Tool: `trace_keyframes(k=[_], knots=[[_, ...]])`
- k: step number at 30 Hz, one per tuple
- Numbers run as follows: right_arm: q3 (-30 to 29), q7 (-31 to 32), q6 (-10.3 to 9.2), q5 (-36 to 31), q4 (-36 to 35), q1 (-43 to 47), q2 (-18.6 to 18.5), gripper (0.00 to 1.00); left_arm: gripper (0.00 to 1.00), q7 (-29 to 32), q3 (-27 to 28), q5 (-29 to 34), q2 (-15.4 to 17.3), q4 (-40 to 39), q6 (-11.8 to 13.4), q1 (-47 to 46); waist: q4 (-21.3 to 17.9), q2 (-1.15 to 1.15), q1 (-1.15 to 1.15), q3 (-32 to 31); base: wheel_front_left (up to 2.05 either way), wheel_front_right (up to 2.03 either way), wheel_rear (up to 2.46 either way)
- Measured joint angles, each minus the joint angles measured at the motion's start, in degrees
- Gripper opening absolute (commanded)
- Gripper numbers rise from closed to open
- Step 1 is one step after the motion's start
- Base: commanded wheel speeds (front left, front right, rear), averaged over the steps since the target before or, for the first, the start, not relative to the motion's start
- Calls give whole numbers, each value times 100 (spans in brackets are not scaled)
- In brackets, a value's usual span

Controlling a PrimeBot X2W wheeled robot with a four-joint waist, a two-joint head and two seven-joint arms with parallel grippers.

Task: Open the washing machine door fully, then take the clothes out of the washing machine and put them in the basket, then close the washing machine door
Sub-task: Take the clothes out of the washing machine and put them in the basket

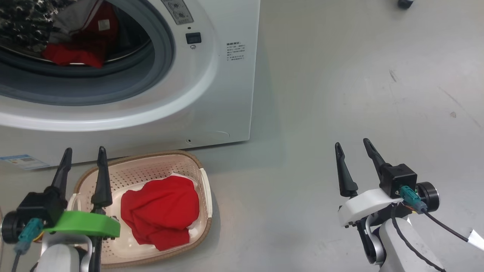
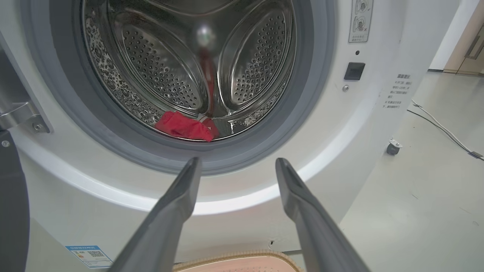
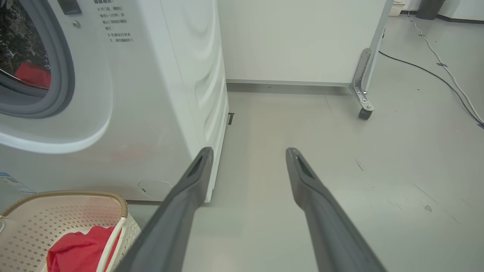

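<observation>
- Our left hand (image 1: pixel 84 150), two long dark fingers on a green mount, stands open and empty by the left edge of the small cream perforated plastic basket (image 1: pixel 166 155) with its brown woven-look rim. It points at the drum mouth, well placed, we judge, for another reach.
- Our right hand (image 1: pixel 351 142), on a white mount, is also spread wide with nothing in it. It hangs over bare grey floor (image 1: pixel 340 75), clear of the work.
- One bright red soft fabric garment (image 1: pixel 160 211) lies bunched inside the basket. The basket sits on the floor just before the big white front-loading washing machine (image 1: pixel 227 94), so any drop is short.
- A second red piece (image 2: pixel 183 126) rests low in the steel drum (image 2: pixel 162 71), near the grey rubber seal (image 2: pixel 314 75), so emptying looks unfinished to us.
- The mouth is unblocked. We take the dark edge by the metal hinge (image 2: pixel 19 113) for the washing machine door (image 2: pixel 13 211), swung aside.
</observation>
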Motion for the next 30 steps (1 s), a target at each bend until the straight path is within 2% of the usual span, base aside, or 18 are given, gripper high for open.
trace_keyframes(k=[8,17,30], knots=[[134,0,-1,-12,-91,-299,-1,100,100,-1,-41,-74,29,160,-25,-946,-26,0,0,605,0,0,0],[433,0,-5,87,-304,-767,-4,100,100,286,164,-77,509,327,-25,-2253,-127,0,0,1294,0,0,0],[681,0,-104,364,-502,-1092,-18,100,100,1183,372,-87,1124,1088,3,-3754,-434,0,1,2122,0,0,0]])
